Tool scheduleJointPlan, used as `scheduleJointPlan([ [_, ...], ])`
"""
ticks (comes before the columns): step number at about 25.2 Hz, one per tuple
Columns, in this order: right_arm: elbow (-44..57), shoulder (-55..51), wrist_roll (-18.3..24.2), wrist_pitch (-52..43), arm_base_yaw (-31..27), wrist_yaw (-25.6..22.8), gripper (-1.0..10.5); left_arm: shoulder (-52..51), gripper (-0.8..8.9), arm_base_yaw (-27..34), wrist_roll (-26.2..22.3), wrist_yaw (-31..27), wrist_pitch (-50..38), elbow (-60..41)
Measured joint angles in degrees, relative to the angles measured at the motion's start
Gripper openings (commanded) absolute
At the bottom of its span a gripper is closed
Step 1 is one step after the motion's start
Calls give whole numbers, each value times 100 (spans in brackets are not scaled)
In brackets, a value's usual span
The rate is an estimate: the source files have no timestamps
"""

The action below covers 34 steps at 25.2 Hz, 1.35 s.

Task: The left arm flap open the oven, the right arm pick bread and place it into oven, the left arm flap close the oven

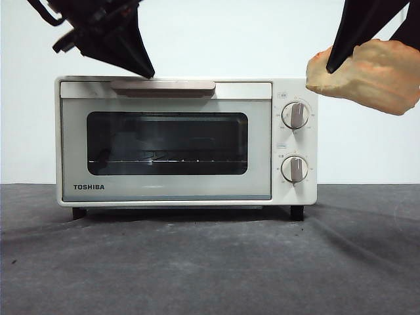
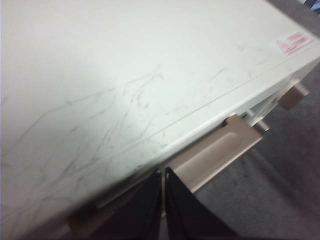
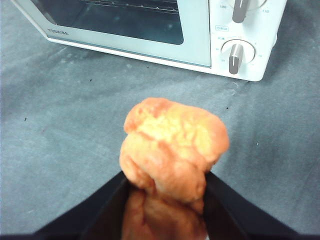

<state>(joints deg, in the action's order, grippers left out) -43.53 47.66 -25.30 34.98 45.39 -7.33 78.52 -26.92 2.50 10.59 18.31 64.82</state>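
Note:
The cream-white oven (image 1: 186, 141) stands in the middle of the table with its glass door closed. My left gripper (image 1: 149, 73) comes down from the upper left. Its jaws are shut, and their tips (image 2: 164, 176) rest at the front edge of the oven's top, just above the beige handle (image 2: 226, 149). At the upper right, level with the oven's top and beside it, my right gripper (image 1: 332, 65) holds the lumpy golden-orange bread (image 1: 371, 77) in the air. In the right wrist view the bread (image 3: 172, 145) sits clamped between the jaws (image 3: 167, 197), above the grey mat in front of the oven (image 3: 150, 30).
A grey cloth (image 1: 210, 262) covers the table in front of the oven. Two round knobs (image 1: 295, 115) sit on the oven's right panel. A white wall stands behind.

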Motion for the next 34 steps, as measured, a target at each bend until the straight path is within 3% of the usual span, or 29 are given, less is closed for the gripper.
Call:
scheduleJointPlan([
  [18, 0, 0, 109, -4, 0, 0, 193, 179, 16, -343, -157, -175, 197, 157],
  [28, 0, 0, 136, -4, 0, 0, 193, 122, 16, -789, -155, -66, 1003, 210],
  [34, 0, 0, 144, -4, 0, 2, 193, 160, 16, -1123, -155, 2, 1950, 155],
])
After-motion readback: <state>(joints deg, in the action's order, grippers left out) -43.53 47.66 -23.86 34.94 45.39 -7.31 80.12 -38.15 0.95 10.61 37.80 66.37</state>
